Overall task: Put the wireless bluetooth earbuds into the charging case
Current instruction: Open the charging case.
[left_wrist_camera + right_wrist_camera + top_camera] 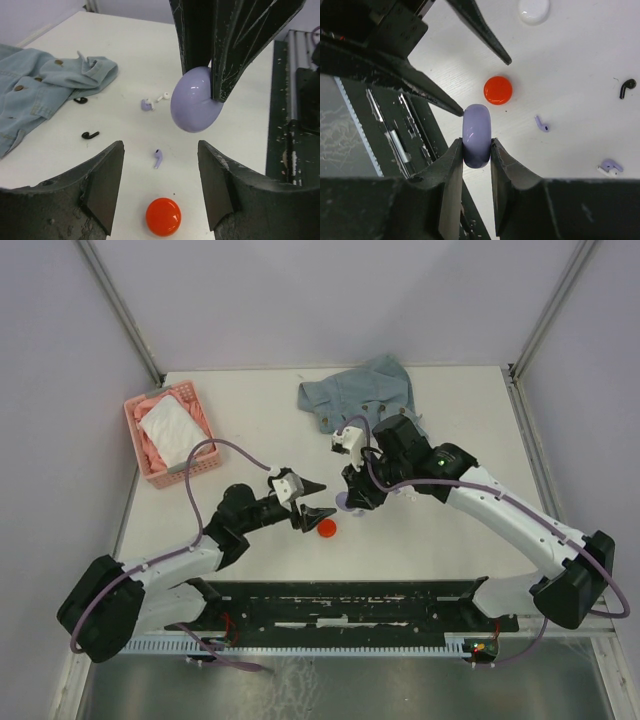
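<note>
My right gripper [476, 146] is shut on a round lilac charging case [476, 134], pinching its two flat faces and holding it on edge above the table. The left wrist view shows that case [192, 102] hanging ahead of my left gripper [160, 146], which is open and empty. A lilac earbud [158, 158] lies on the table between the left jaws, and a red case [163, 216] lies nearer. Farther off are a second lilac earbud [146, 105], a white earbud [162, 96] and two black earbuds [90, 135]. From above, both grippers meet mid-table near the red case [327, 529].
A crumpled denim shirt [365, 390] lies at the back of the table. A pink basket [168, 435] holding a white cloth stands at the back left. A white round case [534, 10] sits beyond the red one. A black rail [350, 605] runs along the near edge.
</note>
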You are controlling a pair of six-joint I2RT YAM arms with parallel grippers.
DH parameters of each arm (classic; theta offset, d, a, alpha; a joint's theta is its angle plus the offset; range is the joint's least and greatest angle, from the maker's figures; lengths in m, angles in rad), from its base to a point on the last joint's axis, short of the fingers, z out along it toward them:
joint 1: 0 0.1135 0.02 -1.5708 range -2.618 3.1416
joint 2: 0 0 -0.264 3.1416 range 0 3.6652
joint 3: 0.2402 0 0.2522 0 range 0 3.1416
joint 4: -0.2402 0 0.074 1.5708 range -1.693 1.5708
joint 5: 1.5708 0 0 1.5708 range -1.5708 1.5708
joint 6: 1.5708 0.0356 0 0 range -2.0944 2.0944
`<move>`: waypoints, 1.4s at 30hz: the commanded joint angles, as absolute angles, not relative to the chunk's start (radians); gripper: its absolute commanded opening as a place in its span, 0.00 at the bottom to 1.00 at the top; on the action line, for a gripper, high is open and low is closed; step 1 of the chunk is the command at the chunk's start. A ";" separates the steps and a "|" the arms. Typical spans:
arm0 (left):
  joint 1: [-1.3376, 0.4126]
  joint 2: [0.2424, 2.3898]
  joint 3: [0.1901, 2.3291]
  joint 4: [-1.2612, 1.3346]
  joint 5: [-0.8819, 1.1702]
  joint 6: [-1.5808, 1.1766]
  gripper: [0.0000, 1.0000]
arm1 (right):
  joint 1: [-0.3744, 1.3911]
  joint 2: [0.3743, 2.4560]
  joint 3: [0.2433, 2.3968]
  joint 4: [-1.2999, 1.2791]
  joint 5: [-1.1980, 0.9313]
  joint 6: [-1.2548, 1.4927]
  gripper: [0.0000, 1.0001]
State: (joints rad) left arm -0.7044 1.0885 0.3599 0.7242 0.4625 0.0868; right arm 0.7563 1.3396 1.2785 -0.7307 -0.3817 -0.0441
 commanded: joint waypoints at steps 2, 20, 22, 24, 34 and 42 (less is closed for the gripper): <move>-0.635 1.148 0.392 0.934 0.771 -0.104 0.67 | 0.752 1.319 1.342 -0.825 -0.481 -0.212 0.22; -0.604 1.358 0.443 1.325 0.984 -0.466 0.57 | 0.752 1.359 1.380 -0.816 -0.597 -0.298 0.21; -0.605 1.367 0.447 1.322 0.987 -0.472 0.54 | 0.752 1.354 1.378 -0.808 -0.595 -0.297 0.21; -0.605 1.373 0.448 1.320 0.984 -0.474 0.53 | 0.752 1.349 1.374 -0.799 -0.585 -0.295 0.21; -0.604 1.400 0.458 1.281 0.990 -0.482 0.52 | 0.751 1.330 1.367 -0.782 -0.571 -0.295 0.20; -0.606 1.400 0.470 1.252 0.994 -0.479 0.41 | 0.753 1.312 1.348 -0.762 -0.566 -0.291 0.21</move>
